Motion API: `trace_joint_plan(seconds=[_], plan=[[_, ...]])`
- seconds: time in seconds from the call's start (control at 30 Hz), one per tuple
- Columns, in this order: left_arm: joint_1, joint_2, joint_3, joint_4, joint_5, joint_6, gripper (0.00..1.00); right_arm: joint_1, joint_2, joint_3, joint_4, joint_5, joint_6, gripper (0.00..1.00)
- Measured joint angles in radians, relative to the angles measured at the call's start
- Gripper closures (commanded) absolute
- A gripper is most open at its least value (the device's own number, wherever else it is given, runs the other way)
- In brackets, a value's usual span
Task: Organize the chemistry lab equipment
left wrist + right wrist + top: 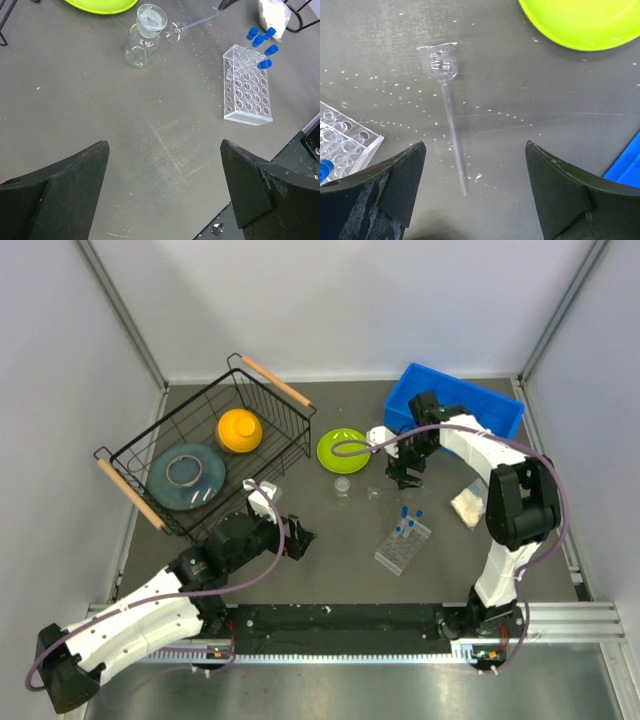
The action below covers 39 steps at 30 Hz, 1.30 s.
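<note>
My right wrist camera shows a thin glass stem (451, 125) lying on the table (530, 100) beneath the right gripper's (474, 147) spread jaws (overhead it barely registers). The left gripper (164, 145), jaws also wide, faces the rack (247, 90) with blue-capped tubes (260, 42) at its far end. The tabletop is dark grey, with pale walls (350, 310) around it.

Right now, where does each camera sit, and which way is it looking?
Top: fixed above and behind the arms, looking down on the table; both arms show, with the left hand and right hand.
Left wrist: on the left arm, looking down and forward at the rack and a bottle; its open fingers show.
Right wrist: on the right arm, looking down at a stemmed glass bulb; its open fingers show.
Shared: rack and green plate appear in all three.
</note>
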Motion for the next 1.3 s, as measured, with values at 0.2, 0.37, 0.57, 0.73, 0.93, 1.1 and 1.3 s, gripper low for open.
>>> trace_joint_plan(seconds=[0.2, 0.37, 0.57, 0.73, 0.93, 1.1, 1.3], plan=[[0.0, -0.007, -0.002, -0.007, -0.005, 0.001, 0.01, 0.011, 0.005, -0.06, 0.008, -0.006, -0.021, 0.28], [0.0, 0.018, -0.002, -0.01, -0.004, 0.001, 0.01, 0.035, 0.011, -0.082, 0.021, -0.005, -0.029, 0.32], [0.0, 0.027, -0.002, -0.012, 0.0, 0.001, 0.01, 0.07, 0.015, -0.111, 0.056, 0.014, -0.035, 0.38], [0.0, 0.027, -0.002, -0.012, 0.0, 0.0, 0.01, 0.074, 0.045, -0.115, 0.082, 0.028, -0.038, 0.47], [0.0, 0.027, -0.002, -0.012, 0.0, -0.001, 0.01, 0.076, 0.072, -0.115, 0.093, 0.037, -0.037, 0.59], [0.0, 0.027, -0.002, -0.012, 0.0, -0.003, 0.01, 0.077, 0.078, -0.116, 0.097, 0.04, -0.031, 0.71], [0.0, 0.027, -0.002, -0.012, -0.001, -0.004, 0.01, 0.079, 0.094, -0.122, 0.099, 0.045, -0.026, 0.84]])
